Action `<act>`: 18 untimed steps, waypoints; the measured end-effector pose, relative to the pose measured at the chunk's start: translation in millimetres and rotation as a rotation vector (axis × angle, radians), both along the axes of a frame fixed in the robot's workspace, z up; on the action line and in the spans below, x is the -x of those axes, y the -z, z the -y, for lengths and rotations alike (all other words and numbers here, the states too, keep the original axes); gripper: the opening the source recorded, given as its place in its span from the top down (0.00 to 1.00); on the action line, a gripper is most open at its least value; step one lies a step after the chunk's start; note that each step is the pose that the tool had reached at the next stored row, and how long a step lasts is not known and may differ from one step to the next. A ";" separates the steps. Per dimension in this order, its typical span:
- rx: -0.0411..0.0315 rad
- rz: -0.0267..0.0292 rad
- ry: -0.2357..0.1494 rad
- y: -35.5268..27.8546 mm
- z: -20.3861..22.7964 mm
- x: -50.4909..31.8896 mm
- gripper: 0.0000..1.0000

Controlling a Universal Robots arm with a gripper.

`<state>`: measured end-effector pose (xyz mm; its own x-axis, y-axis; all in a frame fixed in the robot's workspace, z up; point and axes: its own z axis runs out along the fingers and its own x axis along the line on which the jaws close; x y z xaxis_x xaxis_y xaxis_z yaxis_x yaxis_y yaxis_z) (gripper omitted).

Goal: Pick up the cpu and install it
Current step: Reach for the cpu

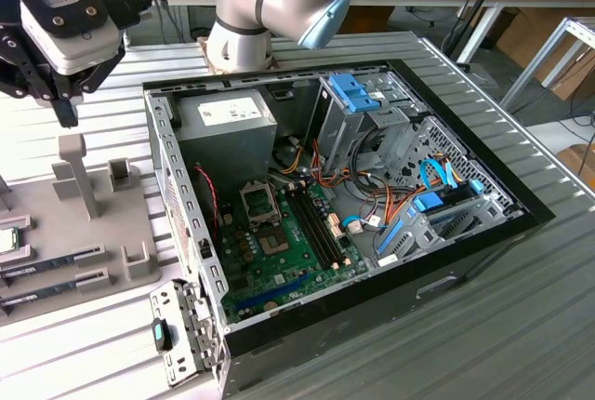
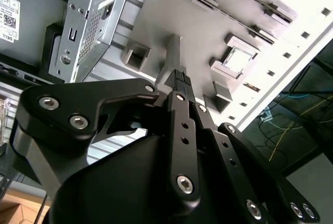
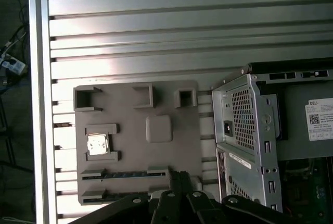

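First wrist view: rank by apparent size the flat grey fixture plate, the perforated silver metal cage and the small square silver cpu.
1. flat grey fixture plate, clearly largest
2. perforated silver metal cage; it may stand nearer the camera, but the ranking holds
3. small square silver cpu, by far smallest

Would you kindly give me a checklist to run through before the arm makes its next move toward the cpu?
1. cpu seated in its holder on the grey fixture plate: ok.
2. Pincer lined up over the cpu: not ok; it hangs above another part of the plate.
3. Pincer open for a grasp: not ok; the jaws are closed on nothing.
4. Clearance from the upright post beneath the pincer: cannot tell.
5. Socket ready to receive the cpu: cannot tell.
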<state>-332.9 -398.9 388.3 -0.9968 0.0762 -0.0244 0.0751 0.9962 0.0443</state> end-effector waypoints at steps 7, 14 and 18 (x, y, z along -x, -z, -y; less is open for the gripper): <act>0.0000 0.0000 0.000 0.1 0.0 2.9 0.89; 0.0000 0.0000 0.000 0.1 0.0 6.9 0.89; 0.0000 0.0000 0.000 0.2 0.0 10.3 0.89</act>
